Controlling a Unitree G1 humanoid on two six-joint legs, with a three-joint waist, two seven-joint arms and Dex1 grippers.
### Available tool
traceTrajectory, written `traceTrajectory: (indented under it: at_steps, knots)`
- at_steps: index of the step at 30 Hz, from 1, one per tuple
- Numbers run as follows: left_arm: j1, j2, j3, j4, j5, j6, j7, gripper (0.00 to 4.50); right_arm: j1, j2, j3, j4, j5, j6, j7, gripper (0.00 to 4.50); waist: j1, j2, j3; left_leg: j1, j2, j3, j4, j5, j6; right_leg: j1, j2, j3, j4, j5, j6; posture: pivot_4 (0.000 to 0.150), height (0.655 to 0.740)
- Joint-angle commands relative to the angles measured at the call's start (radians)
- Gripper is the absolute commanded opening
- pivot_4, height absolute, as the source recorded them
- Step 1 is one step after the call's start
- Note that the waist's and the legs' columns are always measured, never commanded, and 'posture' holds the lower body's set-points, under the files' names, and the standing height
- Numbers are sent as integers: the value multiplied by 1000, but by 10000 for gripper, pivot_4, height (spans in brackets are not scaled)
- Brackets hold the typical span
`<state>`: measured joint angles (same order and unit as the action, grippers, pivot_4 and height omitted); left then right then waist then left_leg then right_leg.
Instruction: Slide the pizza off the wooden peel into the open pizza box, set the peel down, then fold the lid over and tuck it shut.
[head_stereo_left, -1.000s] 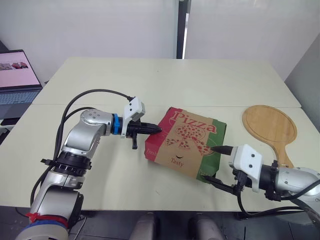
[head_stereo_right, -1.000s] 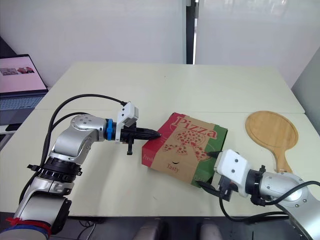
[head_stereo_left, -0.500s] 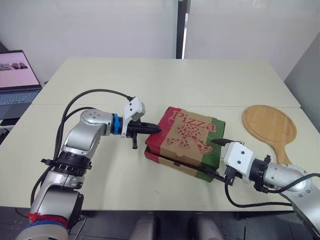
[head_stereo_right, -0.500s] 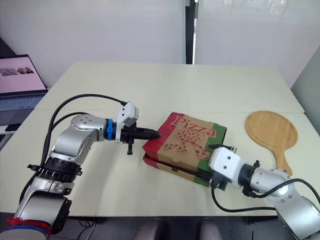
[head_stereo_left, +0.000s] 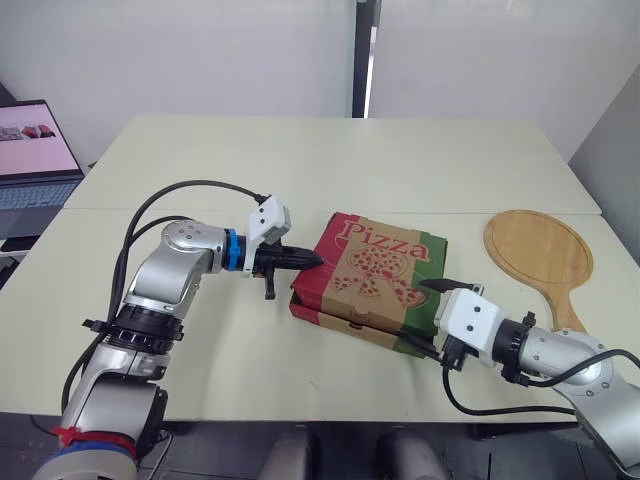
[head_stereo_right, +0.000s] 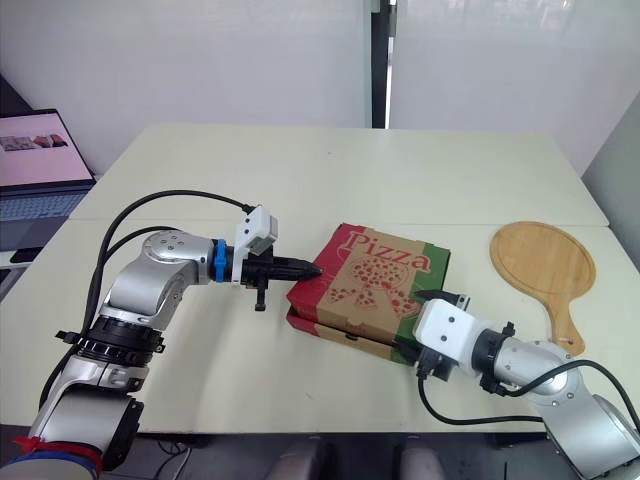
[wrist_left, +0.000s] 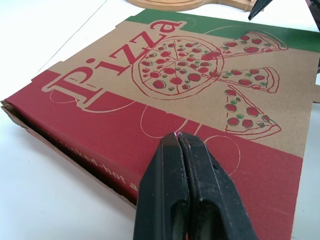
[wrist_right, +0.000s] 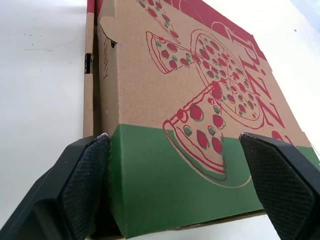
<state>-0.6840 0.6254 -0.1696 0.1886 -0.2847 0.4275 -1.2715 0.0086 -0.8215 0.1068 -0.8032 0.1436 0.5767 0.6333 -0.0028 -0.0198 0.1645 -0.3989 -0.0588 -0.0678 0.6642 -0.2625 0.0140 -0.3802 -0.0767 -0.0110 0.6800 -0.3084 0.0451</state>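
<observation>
We start with the table (head_stereo_left: 300, 170), which carries everything. The pizza box (head_stereo_left: 370, 280) lies on it between our two grippers, its lid (wrist_left: 200, 85) folded down over the base. A thin gap shows along the near edge, so we judge the tuck not yet finished. The pizza itself is hidden under the lid.

The wooden peel (head_stereo_left: 540, 250) is already set down. It lies flat, well apart from the box, out beyond our right gripper, with its handle pointing toward us.

The left gripper (head_stereo_left: 305, 259) has its fingers pressed together into one blunt point. That point rests on the red end of the lid, and the rest of the box stretches straight ahead of the fingertips.

The right gripper (wrist_right: 175, 140) is at the opposite, green end with its fingers spread wide. The lid's green corner stands between them and just ahead (one finger seems to touch the corner flap, though we cannot be sure). The coming move turns on this. The loose front edge lies directly in front of the right fingers, so the right arm is the nearer one for tucking, while the left pins the lid.

The lid reads "Pizza" in red script above drawn pizzas and slices. Print runs along the red side wall too, but we cannot read it.
</observation>
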Motion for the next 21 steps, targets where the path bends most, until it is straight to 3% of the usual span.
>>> traceTrajectory:
  at_steps: [1,7,10,15,21]
  knots:
    - [5,-2,-14,-25,16,-7,9,0,1,8,-71,-54,55,12,22,44785,0,0,0,0,0,0,0,0,0,0,0,0,0,0,0,1500,7281]
    - [4,-3,-17,-21,23,-14,11,0,-31,55,-195,-131,338,169,71,44785,0,0,0,0,0,0,0,0,0,1,0,0,0,0,0,1500,7281]
    - [-2,-7,-18,-13,26,-18,11,0,-108,81,-178,-113,393,240,31,38830,-1,0,0,0,0,0,0,0,0,1,0,0,0,0,0,1500,7281]
    - [-4,-14,-15,-11,28,-21,14,0,-229,115,-21,-18,303,294,-59,20867,-1,0,0,0,0,-1,0,0,0,0,0,0,0,0,0,1500,7281]
    - [1,-8,15,-37,4,3,24,0,-246,112,52,29,247,276,-71,234,0,0,0,0,-1,-1,0,0,0,-1,0,0,0,0,0,1500,7281]
